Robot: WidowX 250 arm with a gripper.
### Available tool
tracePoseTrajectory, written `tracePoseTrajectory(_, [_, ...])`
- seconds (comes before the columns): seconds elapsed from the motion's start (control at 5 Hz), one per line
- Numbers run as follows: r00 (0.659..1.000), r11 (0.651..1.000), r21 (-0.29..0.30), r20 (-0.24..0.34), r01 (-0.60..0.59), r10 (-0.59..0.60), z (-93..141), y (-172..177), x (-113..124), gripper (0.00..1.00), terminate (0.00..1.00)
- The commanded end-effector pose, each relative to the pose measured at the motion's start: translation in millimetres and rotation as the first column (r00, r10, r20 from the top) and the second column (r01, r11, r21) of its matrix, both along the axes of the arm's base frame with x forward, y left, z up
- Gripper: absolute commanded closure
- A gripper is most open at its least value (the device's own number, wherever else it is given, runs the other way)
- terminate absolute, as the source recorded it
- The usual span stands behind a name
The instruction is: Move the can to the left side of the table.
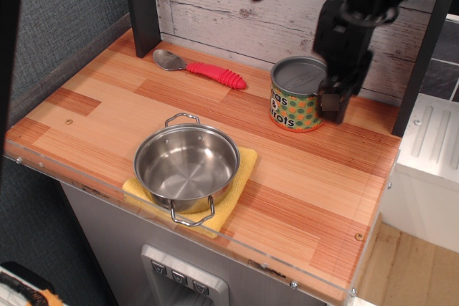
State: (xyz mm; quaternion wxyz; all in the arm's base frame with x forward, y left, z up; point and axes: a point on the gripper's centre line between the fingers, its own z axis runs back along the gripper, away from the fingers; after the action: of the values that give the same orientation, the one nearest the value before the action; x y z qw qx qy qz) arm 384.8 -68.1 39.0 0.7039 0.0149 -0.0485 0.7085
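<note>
Whitewashed plank wall [229,12] behind — grey textured wall [57,5] left, pale wood floor [416,263].

A single camera looks down from above and in front of the striped light and reddish-brown wooden tabletop [301,177], angled toward its back edge. It stands fairly near, and all four corners show.

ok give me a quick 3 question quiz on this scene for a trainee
1. True or false: the can is lying on its side.
2. What sits under the steel pot? A) yellow cloth B) plate C) bare wood
3. Fill in: the red-handled ___ lies near the back wall.

Key: 1 false, it stands upright with the gripper at its right side. 2 A, the yellow cloth. 3 spoon.
</note>
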Motion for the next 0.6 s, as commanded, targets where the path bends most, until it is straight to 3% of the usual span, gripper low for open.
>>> tracePoseTrajectory(0.0, [0.995,0.997,-0.021,0.065,-0.078,0.079,30.1,14.1,3.0,0.00,0.00])
tracePoseTrajectory(0.4, [0.992,0.995,-0.003,0.075,-0.100,0.100,32.1,25.0,0.7,0.00,0.00])
